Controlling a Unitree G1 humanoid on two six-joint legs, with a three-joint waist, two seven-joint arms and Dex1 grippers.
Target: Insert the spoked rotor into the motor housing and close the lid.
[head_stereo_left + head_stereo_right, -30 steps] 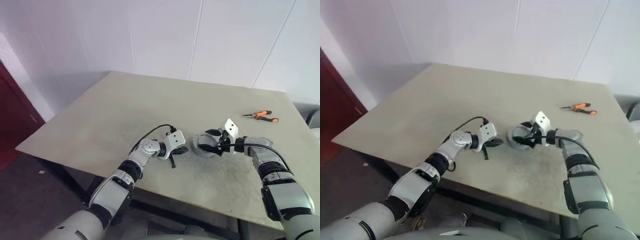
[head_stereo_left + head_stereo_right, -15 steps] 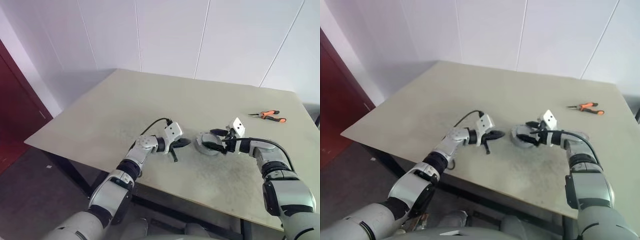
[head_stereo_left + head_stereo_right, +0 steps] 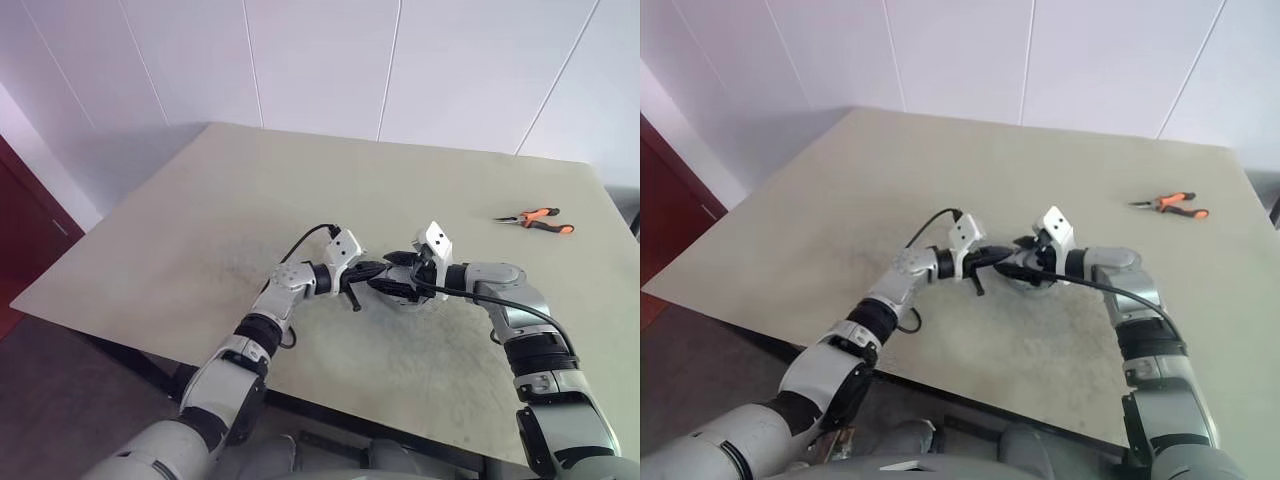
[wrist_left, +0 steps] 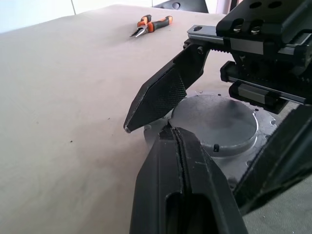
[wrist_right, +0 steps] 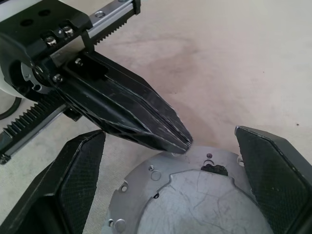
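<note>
Here, in the head views, both grippers meet at mid-table over the motor housing (image 3: 405,291), which lies on the table (image 3: 250,200); orange pliers (image 3: 535,219) lie well apart. Left wrist view: left gripper (image 4: 170,134) clenched on nothing, tip just over the housing's pale flat face. Right wrist view: right gripper (image 5: 170,168) spread wide, fingers (image 5: 270,168) either side of the housing, gripping nothing.

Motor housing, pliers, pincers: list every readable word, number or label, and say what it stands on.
None.
Housing: bare silvery underside, with screw holes and scratches, no markings.
Pliers: no print readable on the orange handles.
Left pincer, right pincer: plain black, no lettering.
</note>
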